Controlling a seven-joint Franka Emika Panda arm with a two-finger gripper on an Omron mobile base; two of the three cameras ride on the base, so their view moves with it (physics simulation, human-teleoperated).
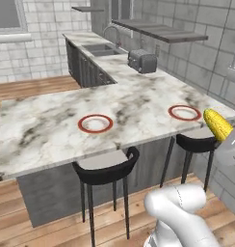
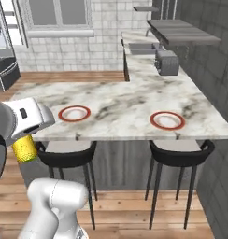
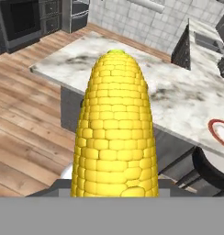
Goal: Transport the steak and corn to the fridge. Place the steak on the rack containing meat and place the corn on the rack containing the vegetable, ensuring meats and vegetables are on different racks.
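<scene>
corn: cob [image 3: 114,128] fills the hand view, butt end at the bottom between the finger tips, tapered tip pointing away. Also visible sticking out past the hand in the left base view [image 1: 217,124] and under it in the right base view [image 2: 25,148].
gripper: clamped on the corn at its thick end [image 3: 114,193]. Finger tips themselves are hidden by the cob; the grip is read from the cob riding with the hand off any surface.
position: corn is held in the air beside the island counter [image 1: 52,130], off its near edge, above the stools [image 1: 107,169]. Not resting on anything.
plates: two red-rimmed plates on the counter, left [image 1: 95,123] and right [image 1: 184,112], both bare.
steak: can't place it from these frames.
fridge: can't place it either; the base faces the island, with sink [image 1: 101,48] and toaster [image 1: 141,61] beyond.
step: carry phase for the corn, I'd say. Pick done, placing not yet done.
next move: base has to turn and drive to the fridge, then find the shelf with the red round vegetable and set the cob there, not on the meat shelf.
needs: door open and enough clearance to slide in a long cob held end-on.
risk: grip sits on one end only, so the cob could pivot in a fast swing.
</scene>
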